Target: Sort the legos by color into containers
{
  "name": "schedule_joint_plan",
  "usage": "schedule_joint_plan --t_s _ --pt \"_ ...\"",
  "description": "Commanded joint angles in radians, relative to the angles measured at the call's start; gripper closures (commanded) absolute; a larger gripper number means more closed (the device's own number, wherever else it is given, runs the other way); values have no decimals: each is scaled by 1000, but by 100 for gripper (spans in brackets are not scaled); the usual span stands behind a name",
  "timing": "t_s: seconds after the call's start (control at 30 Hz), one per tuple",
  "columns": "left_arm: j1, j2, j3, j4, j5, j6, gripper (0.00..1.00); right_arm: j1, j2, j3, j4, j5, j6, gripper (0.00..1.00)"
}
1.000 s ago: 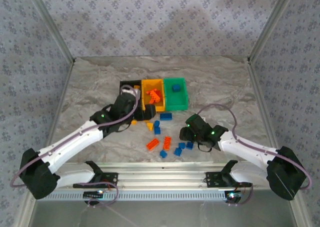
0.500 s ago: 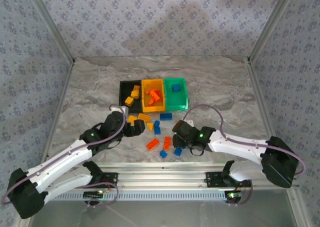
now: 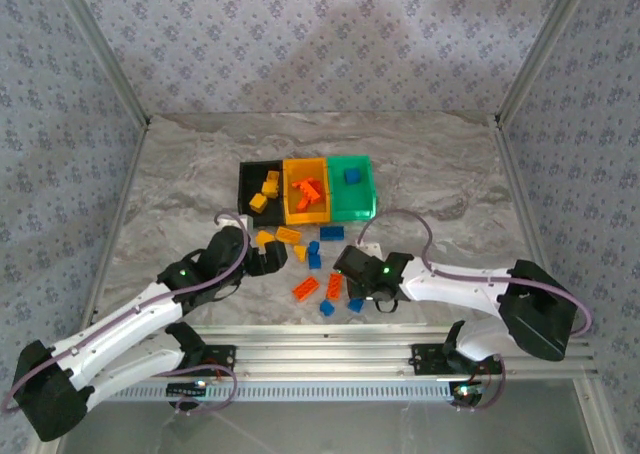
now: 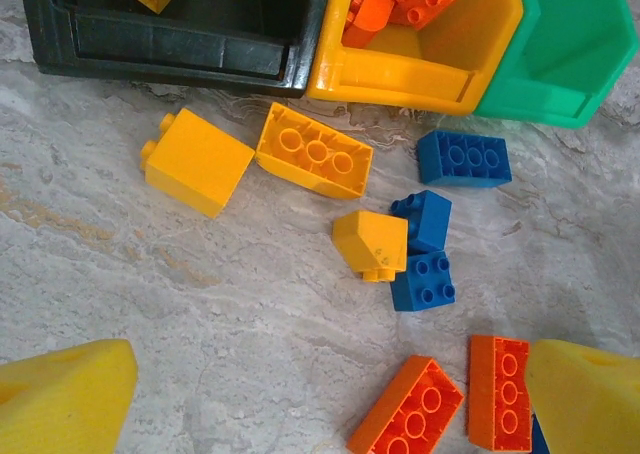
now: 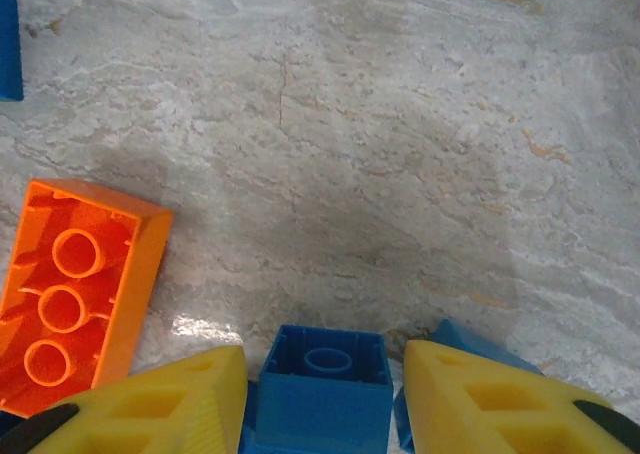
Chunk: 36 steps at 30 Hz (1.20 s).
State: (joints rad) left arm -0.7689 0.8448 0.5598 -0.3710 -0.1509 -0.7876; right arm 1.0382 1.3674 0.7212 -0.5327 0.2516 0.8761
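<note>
Loose legos lie in front of the containers: yellow ones [image 4: 195, 162] [image 4: 315, 159], blue ones [image 4: 463, 157] [image 4: 423, 279] and orange ones [image 4: 408, 409] [image 3: 305, 288]. The black bin [image 3: 244, 174] holds yellow bricks, the yellow-orange bin [image 3: 306, 161] holds orange ones, and the green bin [image 3: 365, 210] holds a blue one. My left gripper [image 4: 325, 399] hovers wide open by the loose yellow bricks, just left of two orange bricks. My right gripper [image 5: 325, 374] is low on the table and straddles a small blue lego [image 5: 325, 359]. A thin gap shows on each side of that brick.
Another blue brick [image 5: 470, 342] lies against the right finger [image 5: 500, 404], and an orange brick [image 5: 75, 294] lies just left of the left finger. Grey marble table stretches left and right of the pile. Patterned walls and metal rails enclose the workspace.
My left arm drew back from the black bin to hover over the loose bricks, still open. My right arm slid left into the pile and its jaws narrowed around a blue brick.
</note>
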Motion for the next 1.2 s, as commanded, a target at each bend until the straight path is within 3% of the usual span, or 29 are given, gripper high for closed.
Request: schedule_joint_plan --t_s 0.0,0.23,0.5,0.6,0.77,0.97,1.17 --pt "-5 -11 -3 -12 -24 -8 0 9 28 24 -39 40 12 56" --pt "-6 -13 -1 -20 -30 -4 0 13 61 41 -46 34 3 58" --pt "-6 -25 4 -37 -49 -6 1 -4 -8 97 -64 70 -48 71" --pt "-4 -42 2 -40 -49 -6 0 -47 -48 163 -93 90 -110 72" --pt "-5 -61 -11 -36 -52 -14 0 -199 -39 308 -59 80 -230 72" --pt "-5 -68 -26 -35 -41 -23 0 -398 157 501 86 15 -294 71" --pt "-5 -76 -26 -60 -15 -17 0 -485 431 719 77 -20 -303 69"
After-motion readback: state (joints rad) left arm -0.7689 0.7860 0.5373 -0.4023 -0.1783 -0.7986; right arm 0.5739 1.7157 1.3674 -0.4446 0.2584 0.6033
